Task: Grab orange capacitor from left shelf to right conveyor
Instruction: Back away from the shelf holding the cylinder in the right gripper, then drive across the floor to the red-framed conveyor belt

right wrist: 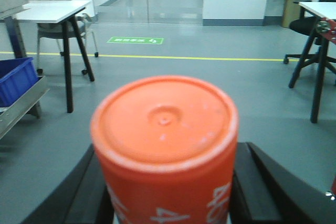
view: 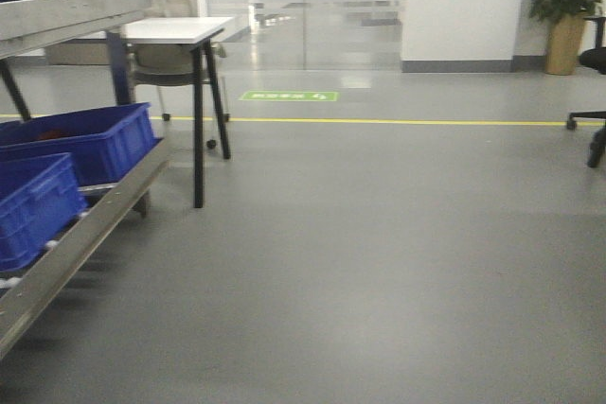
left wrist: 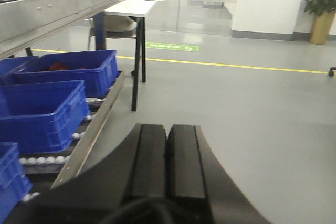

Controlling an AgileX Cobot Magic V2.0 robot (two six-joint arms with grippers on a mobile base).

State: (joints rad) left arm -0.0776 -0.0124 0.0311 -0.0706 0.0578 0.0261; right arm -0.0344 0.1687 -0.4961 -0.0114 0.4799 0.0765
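Note:
The orange capacitor (right wrist: 165, 145) fills the right wrist view, its round top facing the camera and white print on its side. My right gripper (right wrist: 170, 149) is shut on it, one black finger on each side. In the left wrist view my left gripper (left wrist: 168, 127) is shut with nothing between its pads, held over grey floor to the right of the left shelf (left wrist: 52, 9). That steel shelf (view: 85, 224) runs down the left edge of the front view and carries blue bins (view: 85, 144). One bin (left wrist: 73, 69) holds something red. The right conveyor is out of view.
A white table (view: 180, 30) with black legs and a chair stands just past the shelf's end. A yellow floor line (view: 398, 122) crosses the room. A potted plant (view: 566, 16) and an office chair (view: 592, 130) are at the far right, and another desk (right wrist: 320, 9).

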